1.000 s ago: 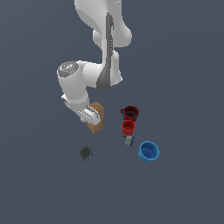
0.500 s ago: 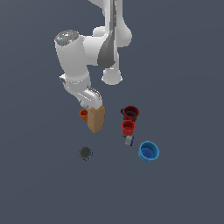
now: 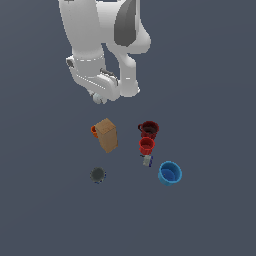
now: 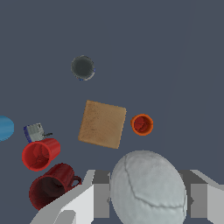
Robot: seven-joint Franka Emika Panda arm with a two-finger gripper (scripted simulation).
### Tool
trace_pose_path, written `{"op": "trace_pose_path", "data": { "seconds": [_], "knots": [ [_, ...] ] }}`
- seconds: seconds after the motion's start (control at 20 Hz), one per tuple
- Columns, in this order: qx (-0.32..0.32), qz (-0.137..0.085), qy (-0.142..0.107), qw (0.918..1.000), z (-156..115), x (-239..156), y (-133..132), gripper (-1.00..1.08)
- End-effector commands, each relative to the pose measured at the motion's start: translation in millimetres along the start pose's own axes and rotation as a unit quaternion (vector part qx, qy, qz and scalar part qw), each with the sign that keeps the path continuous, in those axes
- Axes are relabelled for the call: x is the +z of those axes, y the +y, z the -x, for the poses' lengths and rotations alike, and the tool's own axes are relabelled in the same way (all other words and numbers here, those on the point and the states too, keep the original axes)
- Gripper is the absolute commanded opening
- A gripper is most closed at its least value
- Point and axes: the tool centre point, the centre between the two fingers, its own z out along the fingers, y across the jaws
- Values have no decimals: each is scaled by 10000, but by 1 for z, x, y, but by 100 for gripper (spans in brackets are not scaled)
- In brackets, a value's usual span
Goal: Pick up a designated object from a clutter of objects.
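Note:
The designated object, a small off-white ball point(image 3: 99, 99), hangs in the air well above the clutter, with my gripper point(image 3: 100, 96) shut on it. In the wrist view the ball point(image 4: 146, 188) fills the space between the two pale fingers point(image 4: 93, 199). Below lies the clutter of objects: a tan box point(image 3: 106, 135) with an orange cup point(image 3: 93, 131) right beside it, a dark-red cup point(image 3: 148, 129), a red cup point(image 3: 146, 146), a small pale block point(image 3: 147, 160), a blue cup point(image 3: 170, 173) and a dark grey round thing point(image 3: 97, 174).
The wrist view looks down on the tan box point(image 4: 102, 124), orange cup point(image 4: 141, 124), dark grey round thing point(image 4: 82, 67), red cup point(image 4: 39, 154), dark-red cup point(image 4: 54, 185), pale block point(image 4: 34, 131) and blue cup point(image 4: 4, 128). The floor is plain dark grey.
The arm has risen from beside the tan box, carrying the ball up with it. The orange cup behind the box has come into sight.

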Motion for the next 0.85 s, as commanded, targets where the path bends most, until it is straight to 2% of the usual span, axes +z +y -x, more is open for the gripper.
{"op": "trace_pose_path", "data": {
  "seconds": [0.0,0.4,0.8],
  "knots": [
    [1,5,-1,10000,8,-19,2,-100],
    [-3,0,-4,10000,23,-62,3,-100],
    [-6,-6,-7,10000,27,-76,3,-100]
  ]
}}
